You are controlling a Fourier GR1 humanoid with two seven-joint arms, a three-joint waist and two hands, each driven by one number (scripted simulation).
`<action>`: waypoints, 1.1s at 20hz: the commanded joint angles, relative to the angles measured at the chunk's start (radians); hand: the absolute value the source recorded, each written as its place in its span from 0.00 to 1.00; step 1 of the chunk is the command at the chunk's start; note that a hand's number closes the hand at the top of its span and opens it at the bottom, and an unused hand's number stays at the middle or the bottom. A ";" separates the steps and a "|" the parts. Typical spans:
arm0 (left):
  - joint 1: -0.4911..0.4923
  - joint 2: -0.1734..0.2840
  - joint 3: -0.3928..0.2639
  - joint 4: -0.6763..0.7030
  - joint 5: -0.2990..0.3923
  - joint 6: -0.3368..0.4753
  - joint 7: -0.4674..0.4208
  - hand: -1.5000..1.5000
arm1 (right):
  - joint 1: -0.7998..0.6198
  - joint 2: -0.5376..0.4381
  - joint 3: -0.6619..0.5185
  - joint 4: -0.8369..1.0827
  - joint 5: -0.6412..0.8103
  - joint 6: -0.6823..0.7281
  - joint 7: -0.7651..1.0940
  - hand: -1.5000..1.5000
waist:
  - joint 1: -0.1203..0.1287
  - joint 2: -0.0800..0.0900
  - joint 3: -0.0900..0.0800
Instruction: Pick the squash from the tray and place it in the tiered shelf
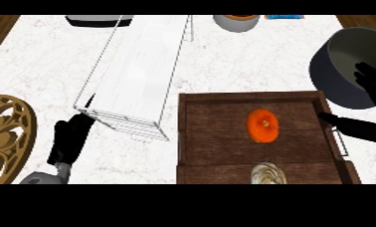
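Observation:
The orange squash [263, 125] lies in the middle of the brown wooden tray [220, 146] at the lower right. A white wire tiered shelf [140, 71] stands left of the tray and stretches toward the back. My right hand [357, 128] is at the tray's right edge, open, its thumb pointing toward the squash and apart from it. Its fingers [365, 79] show higher up over a pot. My left hand [72, 139] rests open at the lower left, its fingers pointing at the shelf's near corner.
A dark grey pot [341, 69] sits right of the tray. A shiny round object [268, 173] lies at the tray's near edge. A golden ornate plate [13, 136] is at the far left. A bowl [236, 22] and a dark dish [99, 20] stand at the back.

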 commanded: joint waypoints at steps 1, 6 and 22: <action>0.018 -0.003 -0.010 -0.026 -0.004 -0.019 0.044 0.50 | 0.027 -0.027 -0.008 -0.070 -0.050 0.133 -0.057 0.00 | 0.019 0.000 0.004; 0.004 -0.030 -0.016 0.007 -0.033 -0.022 0.017 0.50 | 0.010 -0.110 0.077 -0.295 -0.024 0.177 0.220 0.00 | 0.020 0.000 0.002; -0.039 -0.071 -0.013 0.058 -0.062 -0.024 0.006 0.50 | -0.332 -0.260 0.516 -0.464 0.453 0.370 1.050 0.00 | 0.054 0.007 0.001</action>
